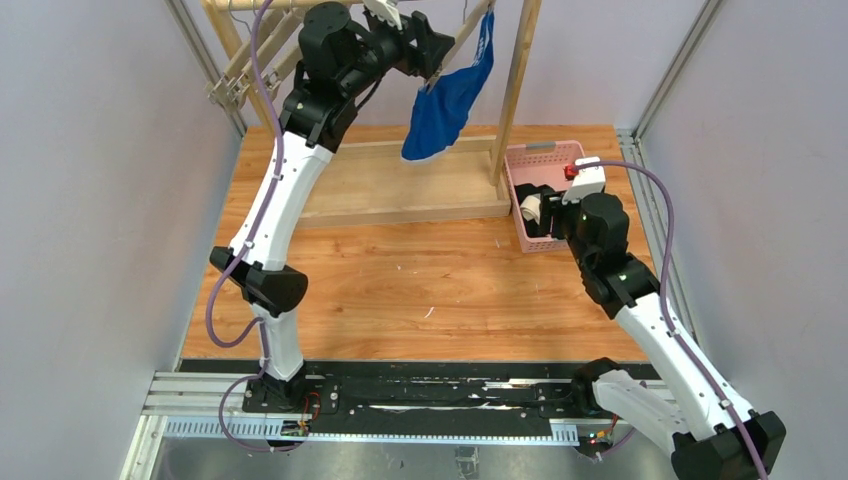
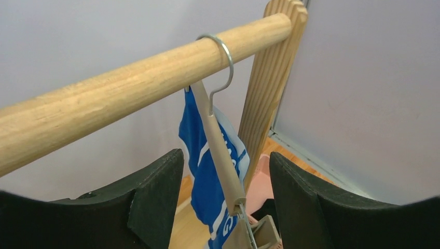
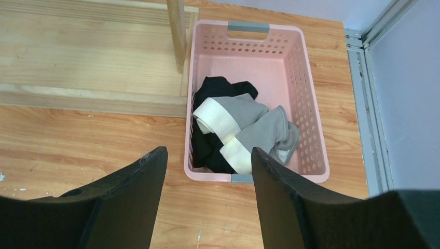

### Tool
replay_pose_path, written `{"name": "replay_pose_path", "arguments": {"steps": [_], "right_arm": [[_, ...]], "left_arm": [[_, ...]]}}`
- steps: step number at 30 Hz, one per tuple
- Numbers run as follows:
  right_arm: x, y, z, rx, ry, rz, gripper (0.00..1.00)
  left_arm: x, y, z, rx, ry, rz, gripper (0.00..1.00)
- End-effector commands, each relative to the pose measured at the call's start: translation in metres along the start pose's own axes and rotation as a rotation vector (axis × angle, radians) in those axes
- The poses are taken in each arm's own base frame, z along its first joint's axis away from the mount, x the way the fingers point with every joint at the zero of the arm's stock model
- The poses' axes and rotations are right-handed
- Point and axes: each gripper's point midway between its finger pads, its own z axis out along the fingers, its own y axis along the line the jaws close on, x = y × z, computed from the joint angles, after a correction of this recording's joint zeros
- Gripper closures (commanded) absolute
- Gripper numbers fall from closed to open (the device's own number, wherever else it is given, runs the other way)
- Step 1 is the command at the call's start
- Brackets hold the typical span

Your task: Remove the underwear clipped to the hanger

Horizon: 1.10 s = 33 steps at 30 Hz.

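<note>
The bright blue briefs [image 1: 447, 100] hang from a beige hanger [image 2: 222, 155], clipped at its lower end; the hanger's wire hook [image 2: 222, 57] sits on the wooden rail [image 2: 129, 91]. My left gripper [image 2: 227, 171] is open up at the rail, its jaws on either side of the hanger arm without touching it; it also shows in the top view [image 1: 432, 60]. The grey briefs [image 3: 249, 127] and the black briefs [image 3: 218, 91] lie in the pink basket [image 3: 311, 104]. My right gripper [image 3: 207, 161] is open and empty, hovering above the basket's near edge.
The wooden rack has an upright post [image 1: 518, 90] beside the basket [image 1: 545, 160] and a flat base board [image 1: 400, 200]. Spare wooden hangers [image 1: 245, 65] hang at the rail's left end. Grey walls and metal frame rails close in both sides.
</note>
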Motion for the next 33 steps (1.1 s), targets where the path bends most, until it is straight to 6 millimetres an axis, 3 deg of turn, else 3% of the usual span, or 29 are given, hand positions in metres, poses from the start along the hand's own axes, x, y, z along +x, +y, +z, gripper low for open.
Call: {"name": "replay_pose_path", "arguments": {"steps": [1, 8, 17, 27, 33], "right_arm": [[0.011, 0.005, -0.003, -0.018, 0.02, -0.041, 0.38], [0.02, 0.011, -0.004, -0.042, 0.032, -0.055, 0.38], [0.022, 0.023, -0.002, -0.091, 0.034, -0.065, 0.38], [0.021, 0.026, -0.002, -0.101, 0.02, -0.078, 0.38], [0.018, 0.027, -0.005, -0.11, 0.005, -0.078, 0.38]], "left_arm": [[-0.005, -0.001, 0.004, -0.007, -0.023, 0.011, 0.3], [-0.004, 0.003, 0.01, -0.02, -0.037, 0.029, 0.31], [0.04, 0.013, 0.021, -0.043, 0.075, 0.045, 0.36], [0.057, 0.017, 0.021, -0.054, 0.119, 0.069, 0.4], [0.068, 0.018, 0.026, -0.05, 0.134, 0.062, 0.47]]}}
